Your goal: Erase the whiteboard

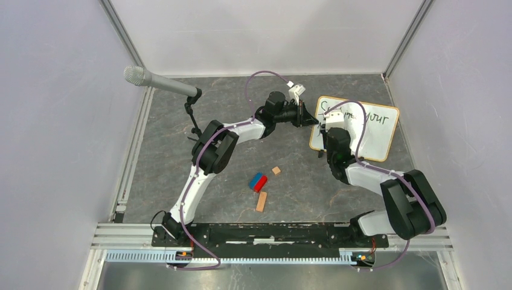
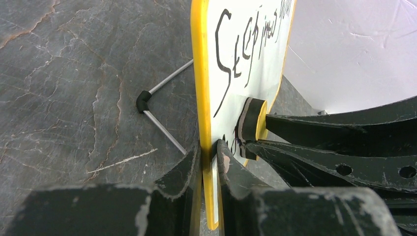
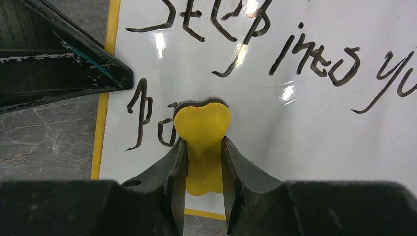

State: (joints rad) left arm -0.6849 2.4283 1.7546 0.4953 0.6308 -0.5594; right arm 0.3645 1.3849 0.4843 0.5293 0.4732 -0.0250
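The whiteboard (image 1: 374, 136) stands at the far right of the bench (image 1: 290, 154), propped on a wire stand (image 2: 162, 115) behind it. The left end effector (image 2: 210, 147) is closed on the whiteboard's left edge, one finger before the board and one behind. Against the whiteboard's face, near its lower left corner, lies the eraser (image 3: 201, 123), clamped in the right end effector (image 3: 204, 147). Left of the whiteboard and nearer the arm bases lie three blocks close together: a small cube (image 1: 276, 170), then a two-part block (image 1: 258, 182), then a long block (image 1: 261, 201) nearest the bases. Far to the whiteboard's left, at the back, is a microphone (image 1: 160, 83).
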